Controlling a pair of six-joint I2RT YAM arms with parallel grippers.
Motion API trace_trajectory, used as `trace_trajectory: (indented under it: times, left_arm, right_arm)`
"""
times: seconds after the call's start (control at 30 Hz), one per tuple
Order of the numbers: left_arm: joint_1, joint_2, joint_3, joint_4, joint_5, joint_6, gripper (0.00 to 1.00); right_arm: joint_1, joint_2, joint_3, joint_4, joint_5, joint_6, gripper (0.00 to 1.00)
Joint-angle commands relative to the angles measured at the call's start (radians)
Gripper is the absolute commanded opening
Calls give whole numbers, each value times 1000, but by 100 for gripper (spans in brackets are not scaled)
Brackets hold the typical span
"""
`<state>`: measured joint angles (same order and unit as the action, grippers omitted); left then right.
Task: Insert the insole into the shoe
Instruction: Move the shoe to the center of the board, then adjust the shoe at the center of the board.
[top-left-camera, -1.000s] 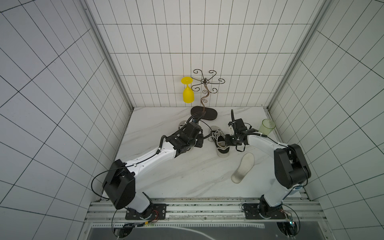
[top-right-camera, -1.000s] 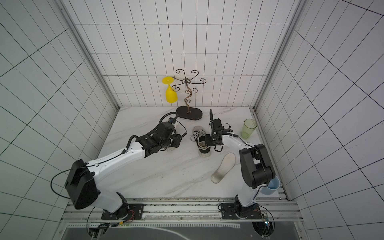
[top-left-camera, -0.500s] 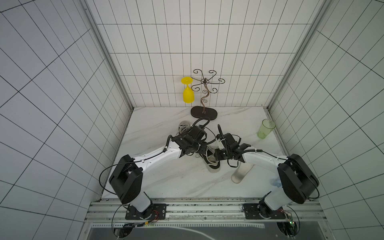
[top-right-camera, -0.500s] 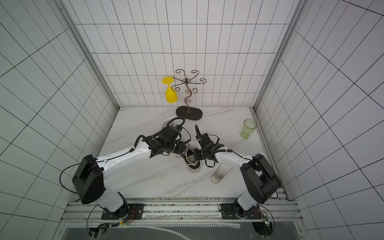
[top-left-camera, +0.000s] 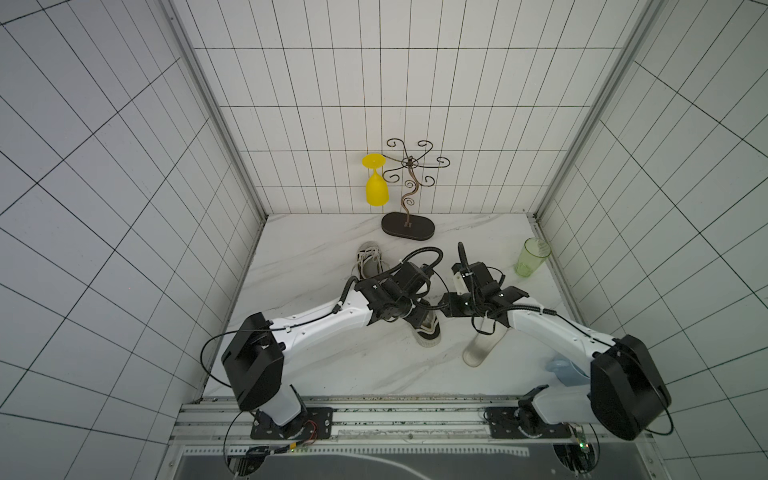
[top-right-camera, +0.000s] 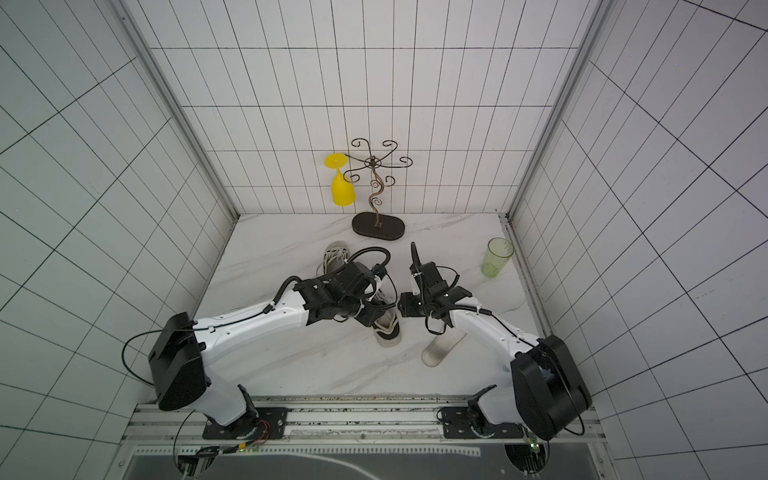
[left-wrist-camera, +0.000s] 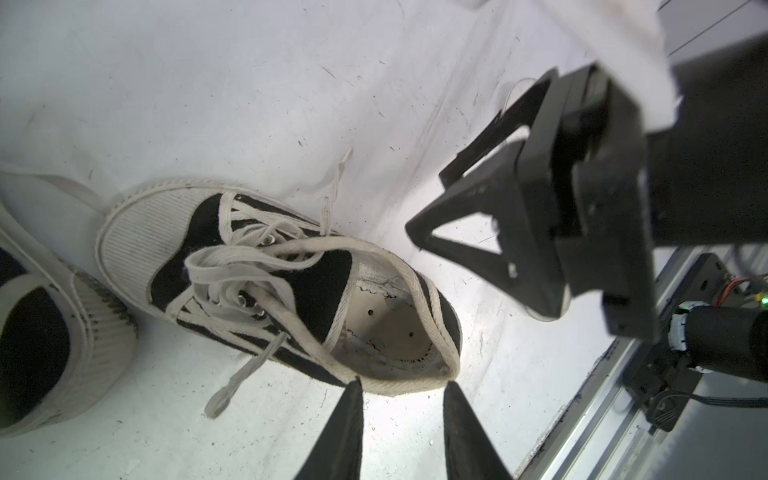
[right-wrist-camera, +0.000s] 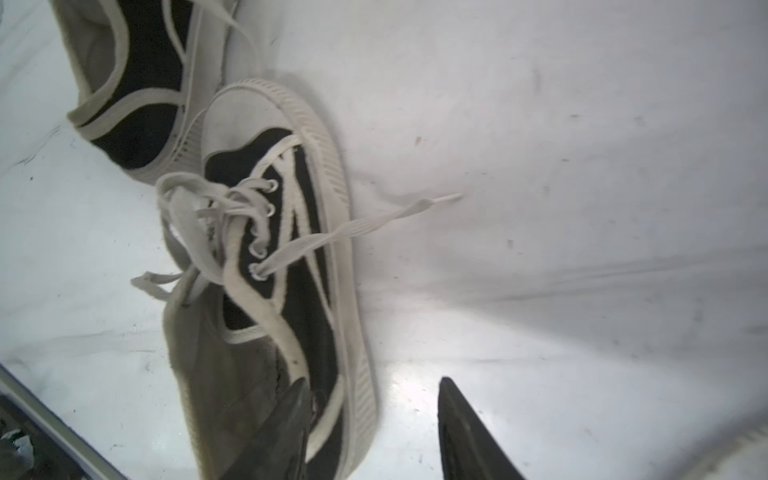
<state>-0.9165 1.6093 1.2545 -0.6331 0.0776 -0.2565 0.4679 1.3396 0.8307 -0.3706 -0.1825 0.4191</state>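
Marble tabletop (top-left-camera: 332, 365), tiled cell: black-and-white sneaker (left-wrist-camera: 266, 282) set between two grippers.
At its heel collar the left gripper (left-wrist-camera: 404, 380) is held part-open; the right gripper (right-wrist-camera: 374, 382) is spread wide, nothing held; the insole (top-left-camera: 480, 347) is laid outside the sneaker, under the right forearm.

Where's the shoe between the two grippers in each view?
Top view: shoe mid-table, heel poking out from under the left arm.
Top view: shoe, same spot.
Left wrist: shoe heel opening at the left fingers.
Right wrist: shoe heel beside the right fingers.
Landmark: second shoe off its toe, all four views.
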Motion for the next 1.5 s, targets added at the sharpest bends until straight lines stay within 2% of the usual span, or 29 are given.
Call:
trace_trajectory:
  times: [0.0, 0.17, 0.4, 0.53, 0.9, 1.03, 1.17, 1.37, 1.47]
  left_arm:
    - [-2, 61, 46, -47, -48, 96, 32]
    - [-37, 152, 122, -117, -133, 180, 31]
    - [-71, 229, 164, -132, -230, 213, 31]
    - [-73, 266, 182, -146, -301, 231, 35]
    - [-76, 353, 214, -143, -352, 272, 43]
    - [-82, 375, 204, -122, -427, 262, 43]
    - [-84, 396, 184, -90, -500, 238, 34]
    - [-84, 365, 187, -84, -436, 210, 0]
    - [-77, 339, 240, -125, -358, 186, 0]
  right_arm:
    - [-58, -45, 0, -83, 7, 5, 51]
    - [-85, -70, -3, -90, 8, 22, 52]
    - [-91, -63, -2, -83, 0, 28, 52]
    - [-93, -63, 8, -84, 0, 23, 53]
    - [-107, -58, 32, -83, -3, 11, 53]
    - [-109, -60, 36, -83, 0, 11, 53]
    - [-110, -67, 32, -83, -2, 10, 53]
    - [-110, -86, 17, -86, -10, 11, 53]
    - [-110, -87, 8, -89, -54, -1, 53]
